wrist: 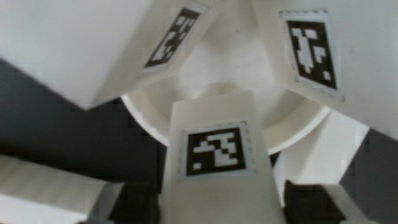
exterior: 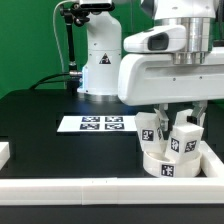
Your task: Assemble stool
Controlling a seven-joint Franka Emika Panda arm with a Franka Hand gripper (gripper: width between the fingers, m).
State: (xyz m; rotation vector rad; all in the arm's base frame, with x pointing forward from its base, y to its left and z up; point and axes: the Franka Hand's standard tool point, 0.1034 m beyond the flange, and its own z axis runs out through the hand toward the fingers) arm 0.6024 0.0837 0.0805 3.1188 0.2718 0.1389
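**Stool assembly, seat and three legs under the hand: risk entry**

Border rail (exterior: 100, 190), white, long, nearest the exterior camera, runs along the table's near edge. No contact with the arm.

Item 1. Table (exterior: 50, 110), black top, carries everything listed.

Item 2. Robot arm, white, hangs over the stool from twelve o'clock in the exterior view. Its hand (exterior: 175, 112) sits low among the leg tops; going by the wrist view, the fingers appear drawn together on one of the legs, though the contact itself is hidden.

Item 3. Marker board (exterior: 96, 124), flat, at nine o'clock of the stool, well apart from it.

Item 4. Seat (exterior: 170, 160), round, rimmed, lies on the table at about four o'clock of the exterior view, close against the corner of the rails.

Item 5. Legs, three, chunky, tagged: one (exterior: 150, 130) at ten o'clock of the seat, one (exterior: 183, 138) central, one (exterior: 200, 120) at two o'clock. In the wrist view they lean inward, a lower leg (wrist: 217, 140) between two upper ones (wrist: 169, 40) (wrist: 306, 50).

Hazards, judged:
- Legs appear tilted, not square; turning or pressing one may cross-thread it or jam it.
- An unheld seat could spin or slide with the leg.
- The neighbouring legs stand near the hand; a sideways move could knock one loose.
- A grip high on a leg may slip.
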